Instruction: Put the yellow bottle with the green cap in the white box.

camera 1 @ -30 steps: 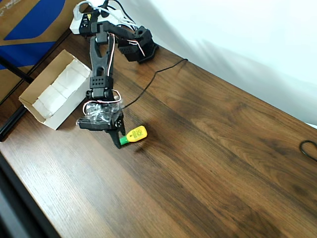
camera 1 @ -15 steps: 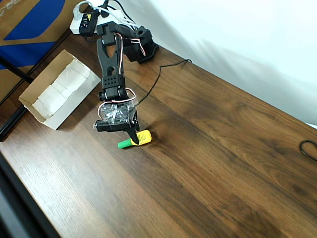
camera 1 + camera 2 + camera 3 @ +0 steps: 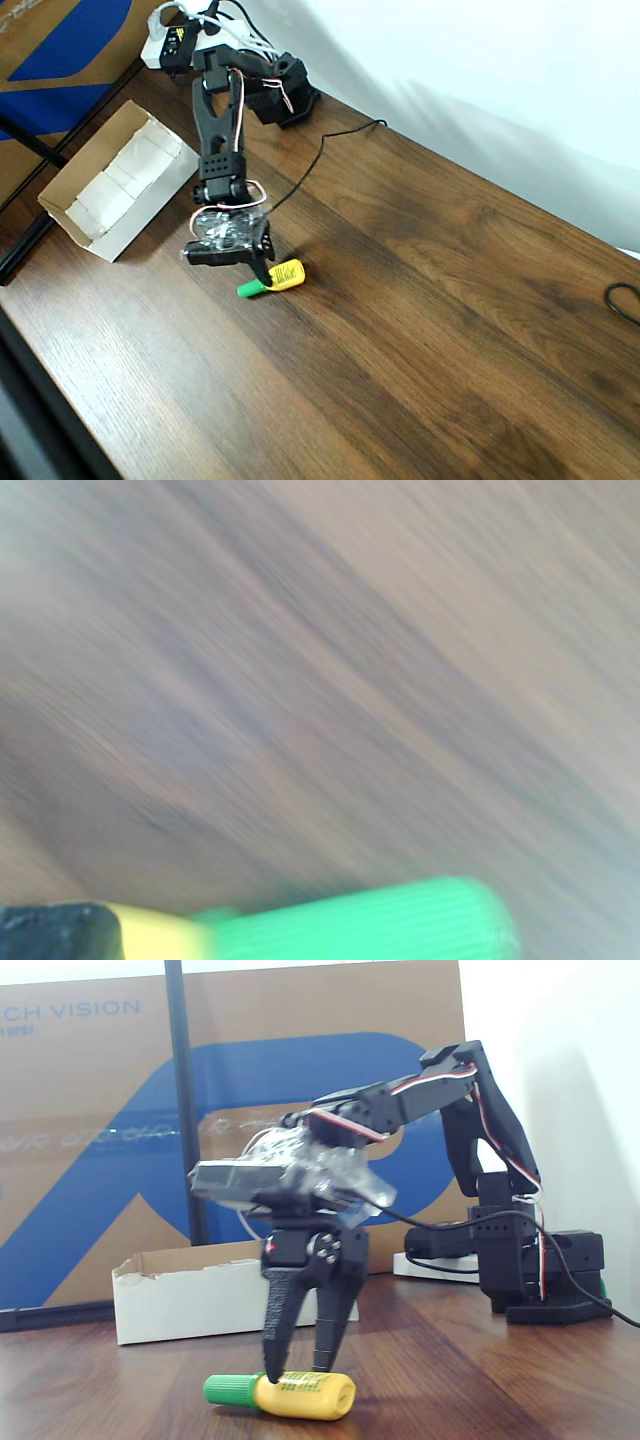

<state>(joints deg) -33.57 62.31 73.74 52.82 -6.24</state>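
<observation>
The yellow bottle with the green cap (image 3: 285, 274) lies on its side on the wooden table, cap toward the lower left in the overhead view. In the fixed view the bottle (image 3: 305, 1396) rests flat with its cap pointing left. My gripper (image 3: 296, 1370) stands over it, open, pointing down. One fingertip (image 3: 270, 1372) touches the bottle's neck in front, and the other finger passes behind the body. In the overhead view the gripper (image 3: 263, 274) covers the bottle's neck. The wrist view is blurred, with the cap (image 3: 370, 925) at the bottom. The white box (image 3: 84, 218) lies open to the left.
A brown-and-blue cardboard sheet (image 3: 60, 40) stands behind the box, with a black pole (image 3: 185, 1110) in front of it. The arm's base (image 3: 285, 95) sits at the table's back edge, and a black cable (image 3: 320, 150) runs from it. Open wood stretches to the right.
The gripper swung right from beside the cap to over the bottle's neck, then eased back slightly left. The bottle shifted a little to the right.
</observation>
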